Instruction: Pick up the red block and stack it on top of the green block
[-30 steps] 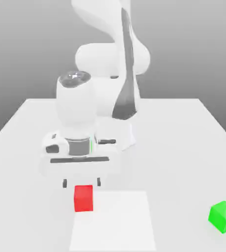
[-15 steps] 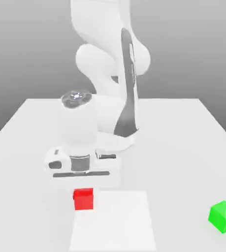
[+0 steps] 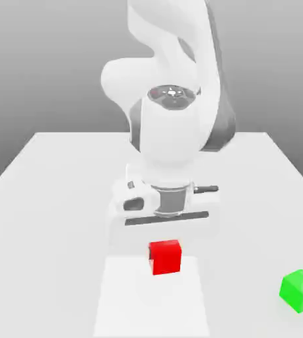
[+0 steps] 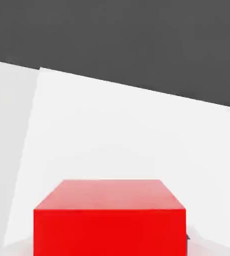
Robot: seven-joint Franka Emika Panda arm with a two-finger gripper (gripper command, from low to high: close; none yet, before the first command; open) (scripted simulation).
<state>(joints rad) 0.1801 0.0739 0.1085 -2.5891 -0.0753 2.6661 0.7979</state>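
Step in hand looks like the carry: pick done, place still to do. The gripper (image 3: 165, 252) is pinching the red block (image 3: 166, 257), jaws closed on its sides, block hanging just under the hand in the exterior view. Hand view agrees: red block large and square between the fingers, its edges running straight, so the grip reads as centred, no obvious skew. Block appears to be up off the table (image 3: 41, 264), over the far part of the white sheet (image 3: 152, 304); exact clearance I can't tell. The green block (image 3: 300, 290) sits on the table toward the exterior view's right, well apart from the red one and off the sheet. It shows a corner to the camera, while red shows nearly a full face, so their yaws don't match. Next move, my read: keep the grip, carry across toward the exterior view's right and nearer that camera, staying high enough that red's underside clears green's top. Then line up centre over centre, turn the wrist to match green's faces if a flush stack is wanted, lower straight down, let go only once red is bearing on green, back off vertically. Main risks: coming in low and knocking green away, or releasing off-centre so red tips off.
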